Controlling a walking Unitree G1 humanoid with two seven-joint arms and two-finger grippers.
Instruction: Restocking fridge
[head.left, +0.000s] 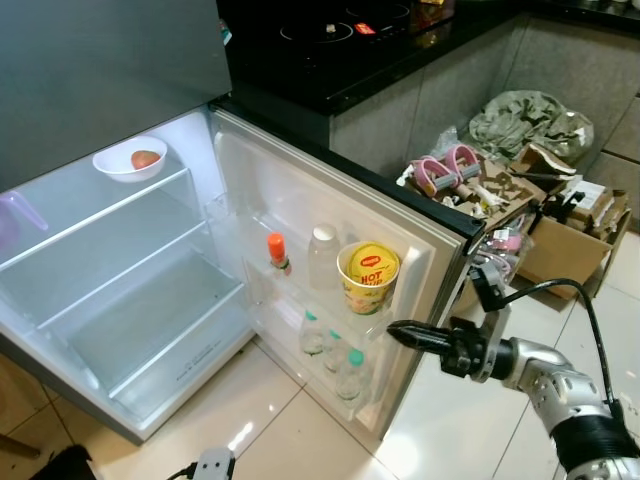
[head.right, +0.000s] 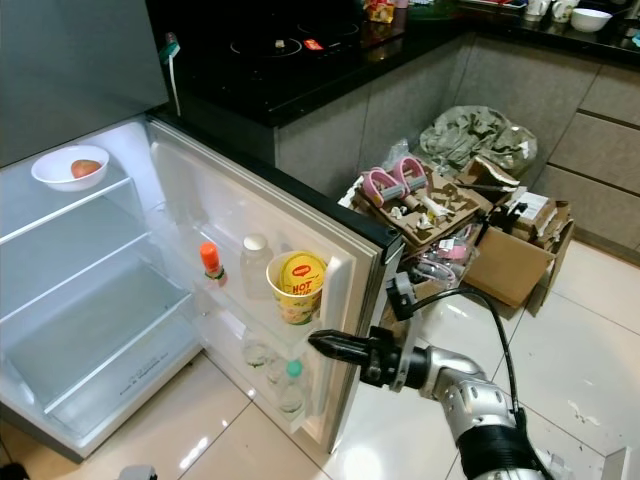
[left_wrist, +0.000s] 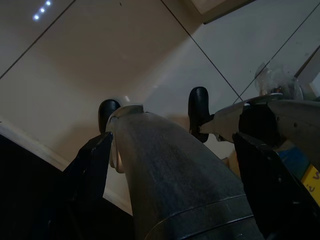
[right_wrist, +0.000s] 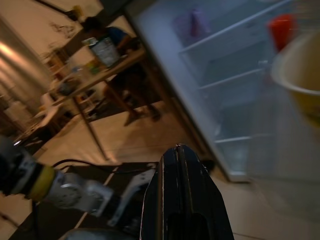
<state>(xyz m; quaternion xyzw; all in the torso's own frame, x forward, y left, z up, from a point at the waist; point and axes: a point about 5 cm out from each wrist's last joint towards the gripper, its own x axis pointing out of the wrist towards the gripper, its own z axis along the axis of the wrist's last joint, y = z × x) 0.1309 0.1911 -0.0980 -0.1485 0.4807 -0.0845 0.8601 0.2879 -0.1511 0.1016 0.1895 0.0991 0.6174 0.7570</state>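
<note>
Nearest us, we are holding our right gripper (head.left: 395, 331), black fingers pressed together, just beside the light, crushable yellow paper noodle cup (head.left: 367, 276); gripping mid-wall seems safest.

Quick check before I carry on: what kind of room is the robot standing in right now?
Most likely a home kitchen: an open fridge with a noodle cup in its door shelf, a dark counter with a cooktop, and cardboard boxes on the tiled floor.

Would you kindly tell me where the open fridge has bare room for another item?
The glass shelves below the bowl lie bare, down to the bottom floor. The upper door rack is crowded: sauce bottle, white jar, noodle cup. Water bottles fill only the outer end of the lower rack.
</note>
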